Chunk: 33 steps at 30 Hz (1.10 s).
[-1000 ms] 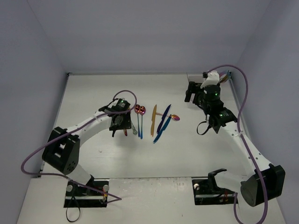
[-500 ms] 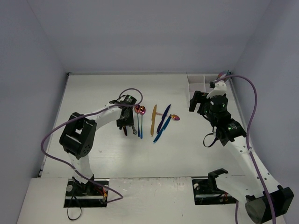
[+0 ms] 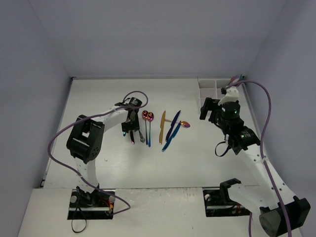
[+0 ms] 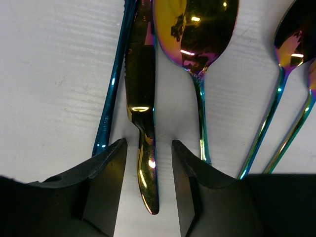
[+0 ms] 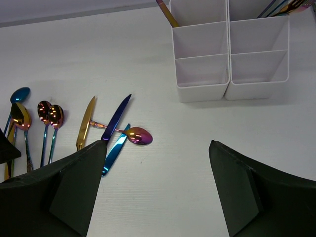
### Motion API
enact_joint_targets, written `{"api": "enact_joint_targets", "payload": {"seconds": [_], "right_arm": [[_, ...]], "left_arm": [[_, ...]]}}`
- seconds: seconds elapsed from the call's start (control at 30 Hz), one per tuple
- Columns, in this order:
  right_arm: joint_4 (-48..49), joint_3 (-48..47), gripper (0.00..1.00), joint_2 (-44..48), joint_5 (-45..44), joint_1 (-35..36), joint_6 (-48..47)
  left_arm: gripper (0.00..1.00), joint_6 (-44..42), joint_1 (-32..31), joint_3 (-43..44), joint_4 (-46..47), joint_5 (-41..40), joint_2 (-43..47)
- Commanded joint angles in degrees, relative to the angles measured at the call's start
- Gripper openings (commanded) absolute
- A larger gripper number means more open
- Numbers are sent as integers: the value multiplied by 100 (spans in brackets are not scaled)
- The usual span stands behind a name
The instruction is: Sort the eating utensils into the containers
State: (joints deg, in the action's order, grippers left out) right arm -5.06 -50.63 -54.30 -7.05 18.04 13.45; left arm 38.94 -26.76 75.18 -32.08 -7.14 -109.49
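Note:
In the left wrist view, my left gripper [image 4: 148, 144] straddles the handle of a gold-purple knife [image 4: 140, 89] lying flat on the table. Its jaws are open, with a narrow gap on each side of the handle. A teal utensil [image 4: 111, 98] lies just left of the knife and an iridescent spoon [image 4: 197, 29] just right. From above, my left gripper [image 3: 130, 129] is at the left end of the row of eating utensils [image 3: 162, 126]. My right gripper [image 5: 157, 145] hangs wide open and empty over bare table, short of the white containers [image 5: 227, 54].
Two more spoons [image 4: 291, 34] lie right of my left gripper. A gold knife [image 5: 85, 123], a dark blue knife [image 5: 116, 118], a teal knife [image 5: 114, 150] and a pink spoon [image 5: 139, 136] lie mid-table. Utensil handles [image 5: 168, 12] stick out of the tray's far compartments.
My left gripper has lowered and settled over the leftmost utensils, its jaws narrowing around the knife handle. My right gripper drew back from the tray, then held still.

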Motion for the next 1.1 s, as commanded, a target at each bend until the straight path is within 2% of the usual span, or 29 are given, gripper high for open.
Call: {"api": "enact_joint_targets", "payload": {"seconds": [0.0,0.1,0.17,0.37,0.53,0.77,0.9,1.07], "right_arm": [[260,-47,82,-61,-1,-3,23],[251,-78,82,-80,11,-3,43],[252,-77,82,-99,21,-3,42],[255,-17,82,-142,178,6,43],[251,-28,83,-205,414,6,-36],[251,-184,83,-410,967,133,-39],[260,-269,83,-600,1113,435,-2],[269,-356,82,-913,1446,678,260]], "left_arm": [[37,-82,31,214,-51,-84,-144],[34,-27,31,173,-44,-87,-169],[26,-21,31,147,-37,-133,-183],[21,-110,75,155,-44,-279,-336],[0,-149,75,-7,-52,-287,-337],[0,62,-32,-1004,11,-112,432],[0,72,-233,-1688,60,-112,1064],[0,-37,-516,-2112,151,-144,2051]]}}
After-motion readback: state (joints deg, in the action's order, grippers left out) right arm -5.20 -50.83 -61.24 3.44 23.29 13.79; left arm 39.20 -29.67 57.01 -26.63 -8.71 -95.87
